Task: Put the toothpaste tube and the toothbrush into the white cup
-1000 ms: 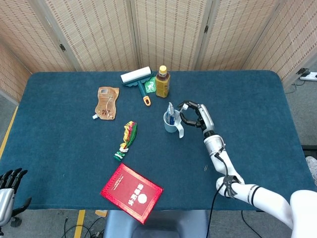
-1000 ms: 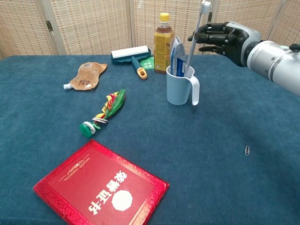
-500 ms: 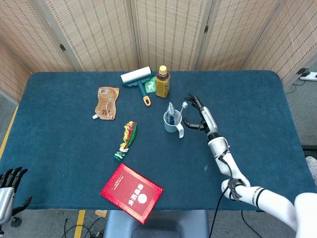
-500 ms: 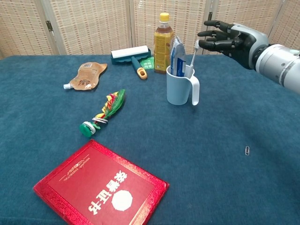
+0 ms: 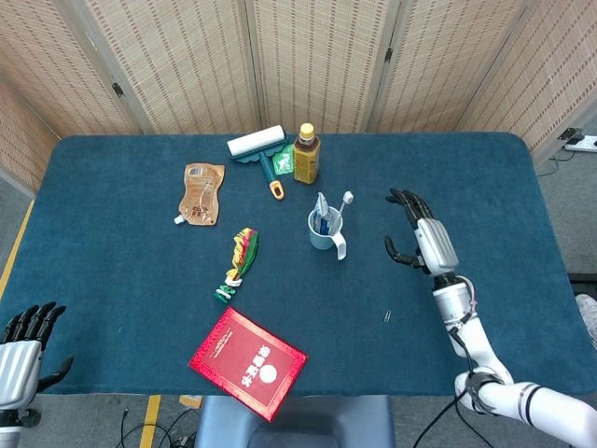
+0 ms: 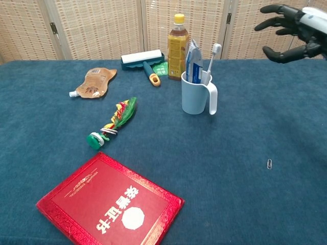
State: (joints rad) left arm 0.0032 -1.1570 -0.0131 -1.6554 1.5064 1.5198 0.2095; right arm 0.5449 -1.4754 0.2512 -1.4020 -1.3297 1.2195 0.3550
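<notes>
Table point(image 6: 286, 204): bottle point(image 6: 177, 47) behind cup point(image 6: 196, 94)

The head view looks down from high up, over the near edge of the blue table point(image 5: 485, 168), and sees almost all of it, out to the screens point(image 5: 308, 56) at the back. The chest view sits much lower and closer and looks straight across the table point(image 6: 255, 204) toward those screens point(image 6: 97, 25). Both views show the white cup point(image 5: 322, 231) point(image 6: 195, 97), the red book point(image 5: 248, 362) point(image 6: 110, 204) and the bottle point(image 5: 306, 154) point(image 6: 178, 47).
</notes>
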